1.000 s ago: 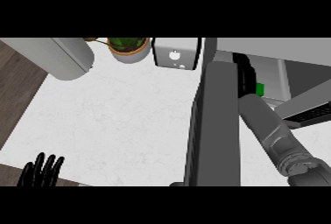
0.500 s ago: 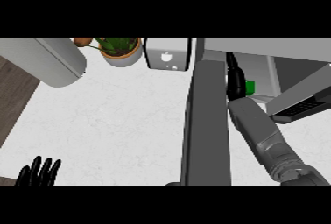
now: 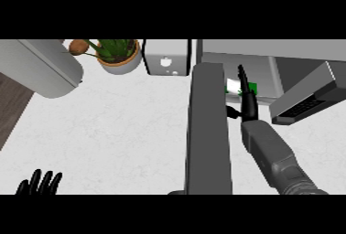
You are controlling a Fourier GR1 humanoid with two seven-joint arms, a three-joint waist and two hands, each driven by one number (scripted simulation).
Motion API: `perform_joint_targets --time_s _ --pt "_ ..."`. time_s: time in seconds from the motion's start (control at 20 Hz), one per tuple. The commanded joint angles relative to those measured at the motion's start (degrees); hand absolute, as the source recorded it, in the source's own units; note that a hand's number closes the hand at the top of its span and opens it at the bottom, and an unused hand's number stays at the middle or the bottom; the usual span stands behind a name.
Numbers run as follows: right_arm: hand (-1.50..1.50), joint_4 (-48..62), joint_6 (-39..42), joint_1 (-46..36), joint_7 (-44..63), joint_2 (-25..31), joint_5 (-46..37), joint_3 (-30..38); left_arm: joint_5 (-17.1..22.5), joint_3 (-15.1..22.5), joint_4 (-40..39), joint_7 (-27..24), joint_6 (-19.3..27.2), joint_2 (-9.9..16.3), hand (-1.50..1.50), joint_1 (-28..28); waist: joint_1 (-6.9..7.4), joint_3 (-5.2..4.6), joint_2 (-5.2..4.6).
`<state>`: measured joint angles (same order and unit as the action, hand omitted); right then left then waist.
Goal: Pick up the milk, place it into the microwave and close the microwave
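Here the milk sits inside the microwave, showing as a small white and green patch just past the far end of the open microwave door. The right robot hand lies right beside the milk, reaching into the microwave, its fingers stretched long and straight toward the far wall. They run along the milk's near side, and the pictures do not show whether they touch it or are just apart. Nothing is curled round the milk, so the hand reads as released. So little of the milk shows behind the fingers and the door edge that I cannot tell its long axis or which way it points.

The door stands wide open as a long dark slab whose long axis runs from the microwave back toward the robot, just left of the right forearm. This is the relation the coming move turns on: arm and door lie side by side, so, as I judge it, the hand must come back out of the microwave before the door can swing shut.

The left robot hand rests open on the white surface, fingers up, well apart from the microwave on its left, so the right hand is by far the nearer.
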<state>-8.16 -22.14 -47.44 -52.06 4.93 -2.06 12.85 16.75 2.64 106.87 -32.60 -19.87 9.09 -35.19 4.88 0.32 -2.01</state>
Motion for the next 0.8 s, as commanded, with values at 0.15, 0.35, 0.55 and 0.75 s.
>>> perform_joint_targets --time_s 0.15,0.35,0.55,0.75 --pt "-1.50 -0.01 3.81 5.18 -8.27 -2.12 1.29 1.60 1.46 -1.04 3.98 2.51 1.05 0.09 -1.50 -3.10 -1.14 -0.03 0.62" --pt "-1.50 -0.31 10.64 7.74 -10.11 -0.05 1.40 1.56 1.35 -0.28 5.52 4.94 1.19 0.12 -1.50 -2.55 -2.55 -0.11 1.09" --pt "-1.50 -1.45 16.71 12.15 -12.28 -0.14 0.44 -0.11 -2.67 2.71 4.90 5.61 2.78 -1.73 -1.50 -3.25 -3.81 -0.21 1.66" --pt "-1.50 -5.14 17.94 15.83 -10.23 -2.11 -0.95 -2.99 -7.32 4.23 0.59 2.65 2.31 -2.19 -1.50 -2.17 -5.06 -0.35 2.25"
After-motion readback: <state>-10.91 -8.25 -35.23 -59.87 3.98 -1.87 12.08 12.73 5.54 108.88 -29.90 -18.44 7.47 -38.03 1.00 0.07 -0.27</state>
